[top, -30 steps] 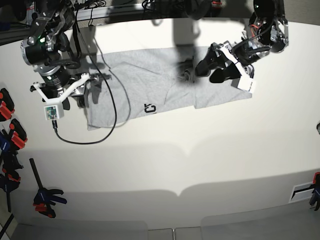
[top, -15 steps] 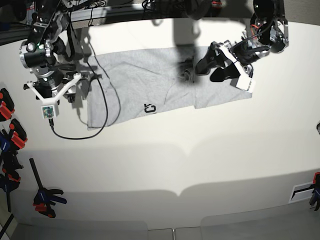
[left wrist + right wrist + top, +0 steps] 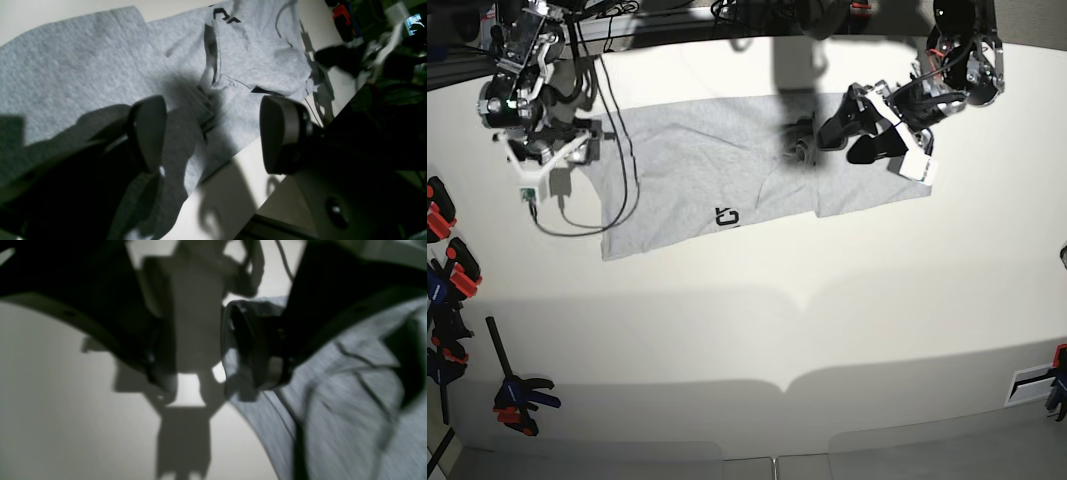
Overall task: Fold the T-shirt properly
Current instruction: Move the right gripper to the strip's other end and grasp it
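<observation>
T-shirt [image 3: 727,170] flat on table [image 3: 827,320] | left fingers [image 3: 150,133] apart, empty | right fingers [image 3: 263,350] apart, empty

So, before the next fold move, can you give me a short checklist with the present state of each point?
1. Left gripper open above T-shirt: ok.
2. Right gripper open at the shirt's edge: ok; one finger touches cloth.
3. Cloth held by either gripper: not ok, none.
4. Shirt flat: not ok, wrinkled near the middle.
5. Cable off the shirt: not ok, lies across it.
6. Sleeves tucked: cannot tell.
</observation>
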{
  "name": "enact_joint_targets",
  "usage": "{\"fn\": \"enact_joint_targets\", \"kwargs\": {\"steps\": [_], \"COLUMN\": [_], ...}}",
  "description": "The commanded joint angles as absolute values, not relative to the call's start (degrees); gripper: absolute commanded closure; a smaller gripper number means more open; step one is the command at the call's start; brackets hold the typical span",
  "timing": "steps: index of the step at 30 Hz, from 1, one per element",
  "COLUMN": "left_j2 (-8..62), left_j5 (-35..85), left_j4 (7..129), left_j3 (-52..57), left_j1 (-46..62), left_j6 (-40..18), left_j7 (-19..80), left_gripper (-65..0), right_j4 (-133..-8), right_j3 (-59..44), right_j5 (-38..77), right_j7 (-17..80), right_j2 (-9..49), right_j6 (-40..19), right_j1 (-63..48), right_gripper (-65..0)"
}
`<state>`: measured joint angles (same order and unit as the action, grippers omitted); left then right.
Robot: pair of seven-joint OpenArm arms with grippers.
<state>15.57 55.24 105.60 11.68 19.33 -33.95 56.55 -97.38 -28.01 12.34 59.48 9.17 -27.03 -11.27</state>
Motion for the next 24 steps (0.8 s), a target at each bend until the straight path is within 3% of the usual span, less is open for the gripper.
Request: {"fn": "enact_joint_targets", "kwargs": {"steps": [1,4,16,24], "left_j2": [15.92,15.92,15.9,15.92], "left_j5": [56.66,56.64,56.64,56.66], "left_j4": [106.61,106.61,106.61,106.61], "left_j3": [11.97,11.97,11.97,11.97], "left_j1": [18.92,18.9,18.9,18.92], "left_j6": [-34.54,-34.54,-34.54,-34.54], "left_j7": [55.22,55.24,55.42,55.42], "left_gripper": [-40.8,-40.8,-40.9,-40.9], "right_j4": [-97.17,-94.85,-93.14,-93.14], "right_j3": [-28.27,-28.25,-28.21,-28.21], "right_j5": [12.84,13.04,18.83,18.65], "right_j7": [58.59,59.27,59.86,68.99], "right_j2": [9.63,9.19,7.94,7.94], "right_j6": [-26.0,-22.09,-22.31,-22.26], "right_j1": [-10.63,-10.63,-9.8,-4.51], "right_gripper": [-40.0,-40.0,-39.9,-39.9]}}
